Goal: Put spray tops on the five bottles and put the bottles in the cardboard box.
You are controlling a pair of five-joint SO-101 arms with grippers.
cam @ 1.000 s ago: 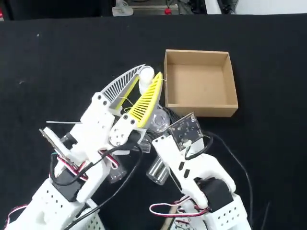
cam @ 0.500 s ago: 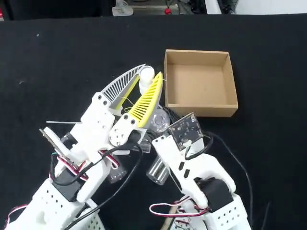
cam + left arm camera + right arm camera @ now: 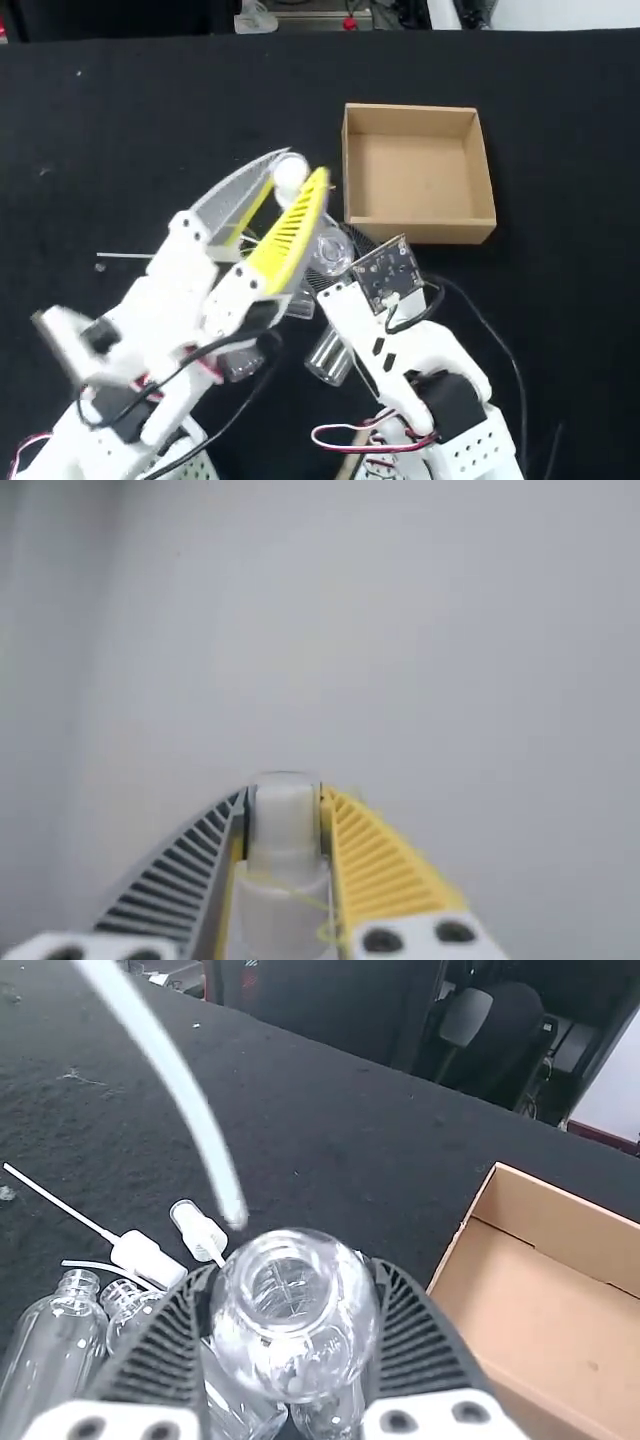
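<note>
Left claw: the left gripper [image 3: 293,172] [image 3: 285,802] is pinching a white plastic spray top [image 3: 289,168] [image 3: 285,830] tight between its grey and yellow ribbed fingers, up off the table.
Dip tube: the thin white tube [image 3: 165,1055] under that top is slanting down, its tip hanging just beside the bottle's open neck.
Right claw: the right gripper [image 3: 330,252] [image 3: 290,1305] is hugging a clear round plastic bottle [image 3: 331,250] [image 3: 290,1310] between its dark ribbed fingers, mouth facing up.
Box: the brown cardboard box [image 3: 418,232] [image 3: 560,1300] is sitting open, just beside the held bottle, on the black table cover [image 3: 150,100].
Spare bottles: more clear bottles are lying on the cover, one [image 3: 328,355] against the right arm, another [image 3: 50,1350] near the loose tops.
Loose tops: two white spray tops [image 3: 140,1250] [image 3: 198,1228] are lying near the spare bottles.
</note>
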